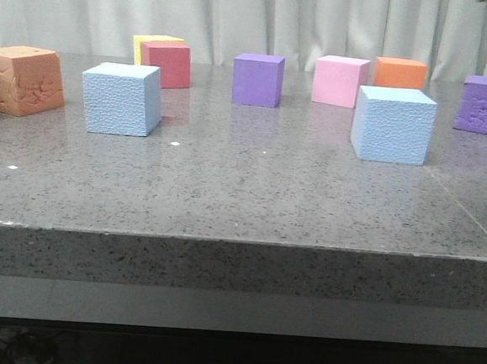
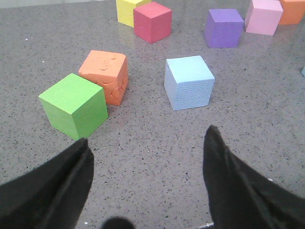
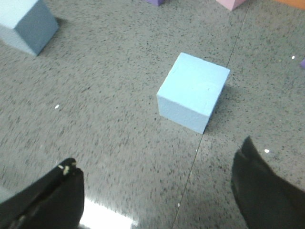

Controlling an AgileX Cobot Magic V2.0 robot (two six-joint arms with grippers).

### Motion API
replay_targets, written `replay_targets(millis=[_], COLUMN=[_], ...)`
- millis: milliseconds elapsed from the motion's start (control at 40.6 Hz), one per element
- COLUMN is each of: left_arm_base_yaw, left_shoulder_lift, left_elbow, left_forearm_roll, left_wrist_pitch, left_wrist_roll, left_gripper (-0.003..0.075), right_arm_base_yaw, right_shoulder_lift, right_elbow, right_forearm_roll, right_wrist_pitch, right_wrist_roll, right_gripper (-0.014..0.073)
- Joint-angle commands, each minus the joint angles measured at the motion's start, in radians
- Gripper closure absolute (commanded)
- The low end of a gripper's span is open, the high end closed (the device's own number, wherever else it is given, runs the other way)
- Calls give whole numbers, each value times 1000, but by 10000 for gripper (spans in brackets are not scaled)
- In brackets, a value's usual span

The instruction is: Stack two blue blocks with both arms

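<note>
Nothing is stacked yet: one blue block [image 1: 122,98] sits left of centre and the other blue block [image 1: 393,125] right of centre, well apart on the table [image 1: 242,199], while the left gripper [image 2: 147,157] and right gripper [image 3: 157,176] hover spread wide and empty, so each likely needs to descend onto its block next.

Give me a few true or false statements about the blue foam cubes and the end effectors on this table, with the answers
1. The two sky-blue foam cubes, one on the left and one on the right, sit apart on the grey stone table. True.
2. One blue cube is stacked on the other. False: both rest on the table.
3. The left end effector is open and empty. True.
4. The right end effector grips a blue cube. False: it is open, touching nothing.
</note>
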Motion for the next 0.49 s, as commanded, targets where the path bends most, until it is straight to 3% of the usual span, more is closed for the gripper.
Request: replay_targets(millis=[0, 173, 468], left_arm_base_yaw=[-7, -7, -7], left_shoulder_lift=[11, 11, 11], left_elbow=[-36, -36, -36], left_forearm_roll=[-1, 1, 1], left_wrist_pitch=[-81, -81, -81], left_wrist_roll=[0, 0, 0], left_gripper=[250, 250, 250], right_arm_base_yaw=[3, 3, 2], right_shoulder_lift=[99, 263, 468], right_elbow=[-114, -224, -380], right_forearm_roll=[-85, -172, -203], right_wrist_pitch=[-14, 12, 20], right_wrist_roll=[140, 331, 368], right_gripper=[-39, -39, -39])
